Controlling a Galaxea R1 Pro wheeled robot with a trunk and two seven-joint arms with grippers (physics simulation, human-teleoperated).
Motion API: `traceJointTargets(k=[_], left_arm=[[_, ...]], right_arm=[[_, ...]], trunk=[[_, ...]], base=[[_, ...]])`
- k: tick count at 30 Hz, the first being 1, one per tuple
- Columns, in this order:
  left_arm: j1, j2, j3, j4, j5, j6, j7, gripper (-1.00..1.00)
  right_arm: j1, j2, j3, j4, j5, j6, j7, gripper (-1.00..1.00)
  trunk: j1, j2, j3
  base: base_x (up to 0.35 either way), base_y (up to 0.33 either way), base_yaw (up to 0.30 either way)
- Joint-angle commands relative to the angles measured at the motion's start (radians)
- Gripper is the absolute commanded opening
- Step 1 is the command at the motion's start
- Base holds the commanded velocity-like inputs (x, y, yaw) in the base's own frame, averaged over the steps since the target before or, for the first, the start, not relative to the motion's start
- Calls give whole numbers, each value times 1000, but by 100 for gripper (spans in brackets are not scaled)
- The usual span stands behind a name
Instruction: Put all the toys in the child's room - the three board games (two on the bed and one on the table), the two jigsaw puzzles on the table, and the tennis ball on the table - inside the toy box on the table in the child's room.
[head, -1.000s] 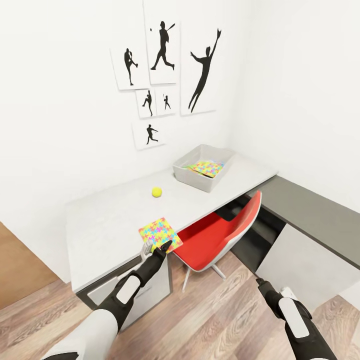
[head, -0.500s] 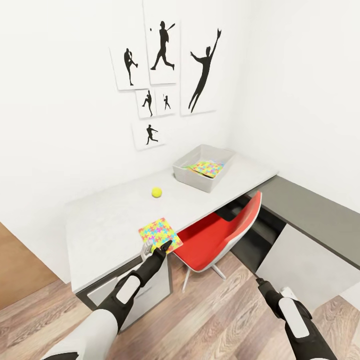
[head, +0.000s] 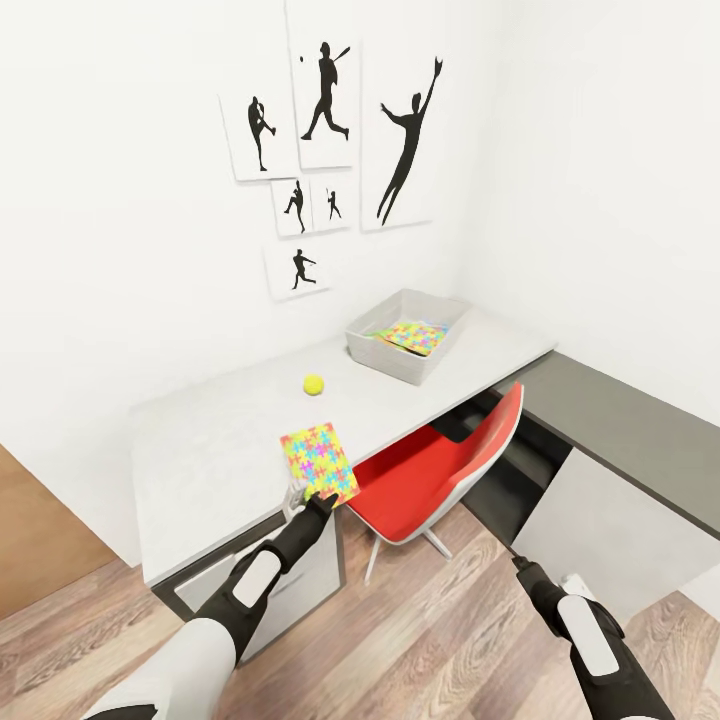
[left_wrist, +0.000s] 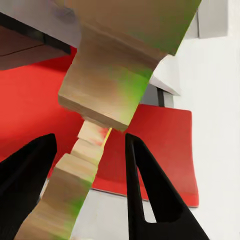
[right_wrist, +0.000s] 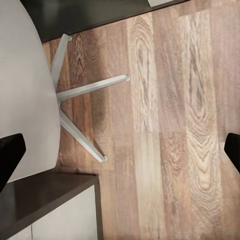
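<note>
now | left end effector (head: 318, 497) clamps jigsaw puzzle (head: 318, 461) (tilted) | right end effector (right_wrist: 120, 150) wide apart

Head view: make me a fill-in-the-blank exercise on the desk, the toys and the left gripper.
1. The left gripper grips one ____ of the jigsaw puzzle.
2. The tennis ball lies on the ____.
3. The toy box already holds another ____.
4. The chair tucked under the table is ____.

Missing words: edge; table; jigsaw puzzle; red
</note>
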Motion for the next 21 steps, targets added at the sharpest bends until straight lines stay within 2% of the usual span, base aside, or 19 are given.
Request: traceJointTargets(k=[1,5,7,9,12,15,21], left_arm=[[-1,-1,6,0,6,9,-4,-100],[-1,-1,4,-4,4,24,-7,-100],[-1,-1,-12,-7,3,47,-13,-100],[-1,-1,-50,-13,2,59,-39,-100],[-1,-1,-127,-67,3,84,-106,-100],[-1,-1,-142,-83,3,109,-118,-100],[-1,-1,-148,-115,4,138,-123,-100]], right_arm=[[0,0,-1,-2,-8,4,-6,100],[0,0,-1,2,-8,4,-6,100],[0,0,-2,6,-8,4,-6,100],[0,0,-2,8,-8,4,-6,100],[0,0,-2,9,-8,4,-6,100],[0,0,-2,9,-8,4,-6,100],[0,0,-2,9,-8,4,-6,100]], trunk=[[0,-1,-1],[0,-1,-1],[0,-1,-1],[0,-1,-1],[0,-1,-1],[0,-1,-1],[0,-1,-1]], base=[[0,0,0],[0,0,0],[0,0,0],[0,0,0],[0,0,0],[0,0,0],[0,0,0]])
